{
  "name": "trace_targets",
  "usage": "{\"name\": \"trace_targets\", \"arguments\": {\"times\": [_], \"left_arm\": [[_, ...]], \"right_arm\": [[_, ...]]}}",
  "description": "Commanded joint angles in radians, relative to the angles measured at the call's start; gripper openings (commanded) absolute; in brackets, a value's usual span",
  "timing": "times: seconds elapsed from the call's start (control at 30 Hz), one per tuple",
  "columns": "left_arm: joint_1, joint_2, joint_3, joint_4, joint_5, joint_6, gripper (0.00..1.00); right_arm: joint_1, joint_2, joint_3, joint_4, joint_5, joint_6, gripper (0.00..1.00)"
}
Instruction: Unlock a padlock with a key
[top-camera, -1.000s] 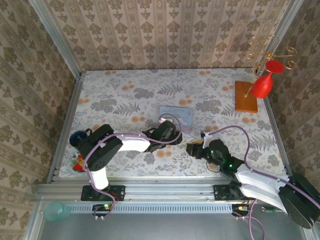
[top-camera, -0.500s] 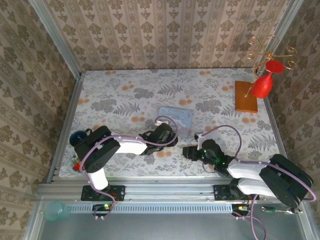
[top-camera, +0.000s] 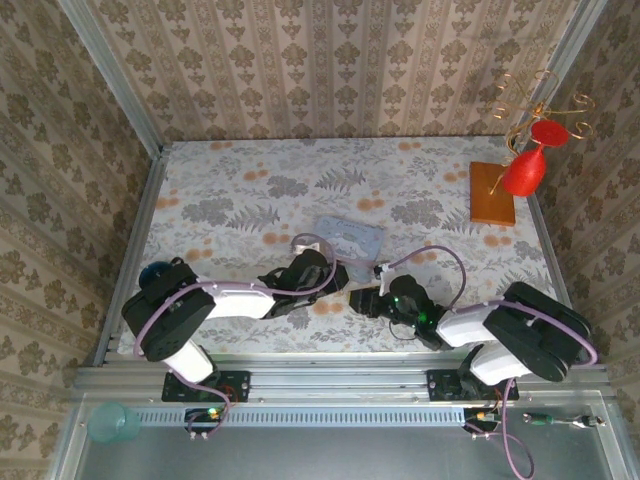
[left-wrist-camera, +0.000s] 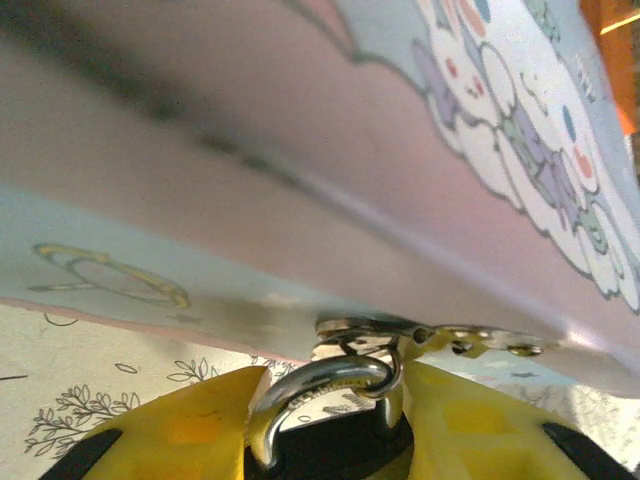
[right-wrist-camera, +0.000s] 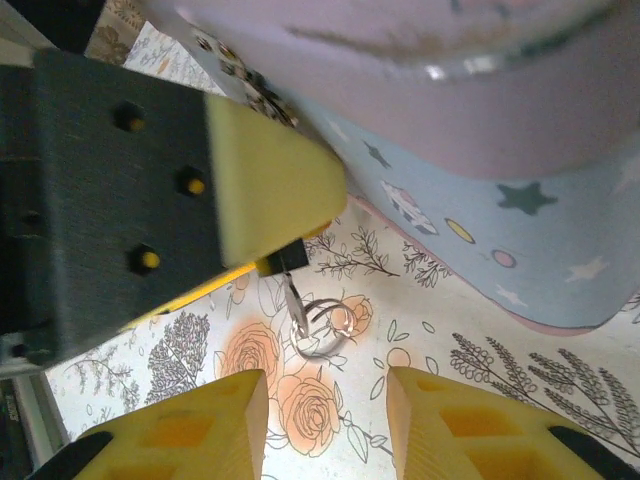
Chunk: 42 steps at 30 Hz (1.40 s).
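- A pale blue-pink cartoon tin (top-camera: 352, 238) is seen lying on the flower-patterned desk (top-camera: 250, 190), and both arms are stretched low toward its near edge.
- The left tool (top-camera: 328, 274) is placed against the near left corner of the tin; the right tool (top-camera: 363, 300) is set just beside it, slightly nearer than the tin's near edge.
- In the left wrist view, the padlock (left-wrist-camera: 320, 452) is found right below the tin's (left-wrist-camera: 300, 150) near side. Its silvery shackle (left-wrist-camera: 312, 384) is threaded through a small metal hasp (left-wrist-camera: 365, 330) on that side.
- The left tool (left-wrist-camera: 335, 400) is closed narrowly on the padlock, whose dark body is pinched between the two yellow fingers (left-wrist-camera: 190, 430).
- In the right wrist view, the right tool (right-wrist-camera: 325, 385) is held partly open with nothing gripped; bare desk is seen between its fingers (right-wrist-camera: 170, 430).
- Just ahead of that gap, below the tin's (right-wrist-camera: 520, 220) edge, a small key (right-wrist-camera: 293, 300) with a metal ring (right-wrist-camera: 322, 335) is seen jutting from a dark part at the tip of the left tool's finger (right-wrist-camera: 265, 180).
- Whether the key is seated in the padlock cannot be told.
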Motion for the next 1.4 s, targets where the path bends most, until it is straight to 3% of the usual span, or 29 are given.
{"name": "trace_targets", "arguments": {"times": [0.0,0.3,0.73,1.07,1.37], "left_arm": [[0.007,-0.040,-0.025,0.119,0.038,-0.084,0.19],[0.012,-0.074,-0.047,0.162,0.068,-0.143,0.19],[0.011,-0.076,-0.093,0.275,0.081,-0.197,0.15],[-0.016,-0.061,-0.175,0.548,0.062,-0.221,0.14],[-0.032,-0.059,-0.190,0.622,0.050,-0.215,0.13]], "right_arm": [[0.006,0.055,0.007,0.179,-0.031,0.077,0.36],[0.004,0.150,0.035,0.316,-0.066,0.112,0.28],[-0.017,0.187,0.020,0.428,-0.099,0.209,0.01],[-0.090,0.087,0.019,0.431,-0.127,0.420,0.00],[-0.101,0.044,0.000,0.431,-0.071,0.587,0.00]]}}
